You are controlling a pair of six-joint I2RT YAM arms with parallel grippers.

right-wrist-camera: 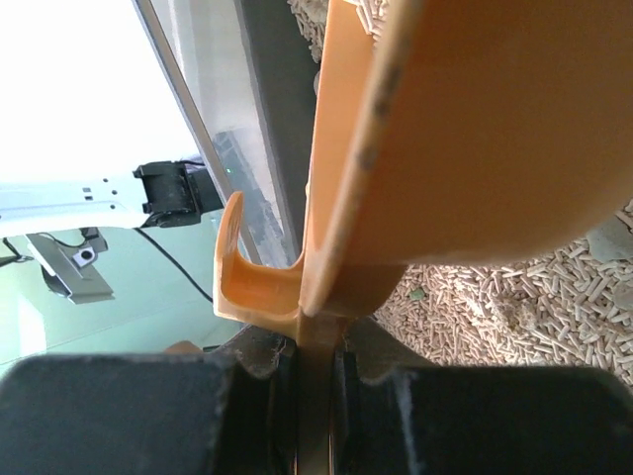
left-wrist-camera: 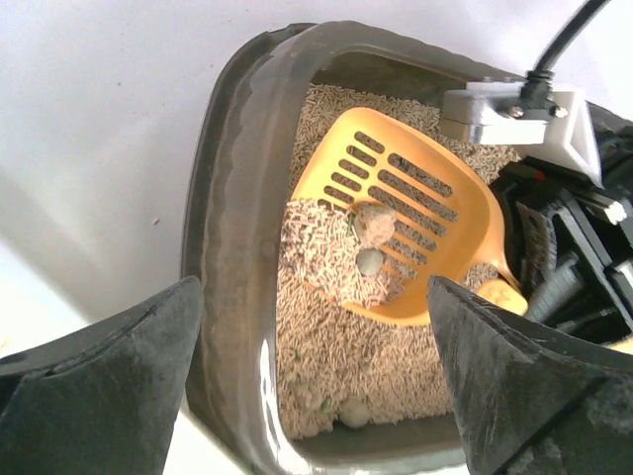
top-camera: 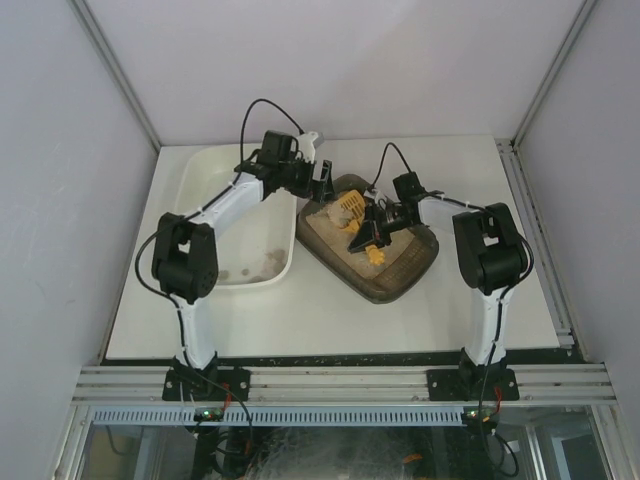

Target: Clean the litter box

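Nearest the arm bases lies bare counter (top-camera: 450, 320). Beyond it, at mid-counter, the litter box (top-camera: 400, 285) sits askew, its beige pellets exposed. The right pincer (top-camera: 372, 236) reaches into it from the right and is clamped narrow on the handle of the orange scoop (left-wrist-camera: 415, 228), which the right wrist view shows pinched edge-on between the fingers. The slotted blade rests tilted on the litter at the far end of the box and carries a heap of pellets and two pale round clumps (left-wrist-camera: 372, 226). A third clump (left-wrist-camera: 353, 414) lies loose by the box wall. The step in hand appears to be sifting. It is done best by raising the blade level and shaking gently, so loose pellets drop through the slots while the clumps stay aboard, and only then clearing the thick rim. The left pincer (top-camera: 322, 180) hangs over that far end, spread wide and holding nothing. It stands between the scoop and the white tub (top-camera: 190, 190) just beside the box on the left, so it probably blocks the direct path. The tub holds a little debris.
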